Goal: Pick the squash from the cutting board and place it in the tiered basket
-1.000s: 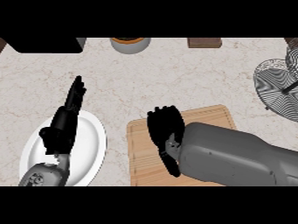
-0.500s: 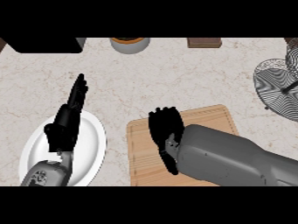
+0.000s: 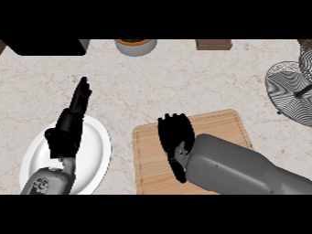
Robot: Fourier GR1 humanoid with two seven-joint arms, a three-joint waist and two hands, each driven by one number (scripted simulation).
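Right robot hand [image 3: 174, 137] over the cutting board [image 3: 216, 125], palm down, fingers curled toward the board's left half. Whether they close on anything cannot be told; the hand and its grey forearm cover that part of the board. Squash not visible anywhere in the head view: if it is on the board, it is hidden under the hand. The forearm comes in from the lower right and hides most of the board's lower right.

Left robot hand [image 3: 72, 123] released, fingers straight and together, pointing up and slightly right, holding nothing. It sits above the white plate [image 3: 99, 157], its fingertips past the plate's upper rim and over bare tabletop [image 3: 185, 82]. The plate lies at lower left, just beside the board's left edge, a narrow strip of tabletop between them.

Board is light wood, set a little askew, its upper right corner higher than its upper left. Tabletop is pale speckled stone.

Tiered basket [image 3: 300, 91] at the right edge, dark wire, partly cut off by the frame; well apart from the board, up and to the right. Nothing can be made out inside it.

Along the far edge: a black block [image 3: 47, 46] at upper left, a round container with an orange top [image 3: 135, 45] near the middle, a small brown block [image 3: 213, 44] to its right.
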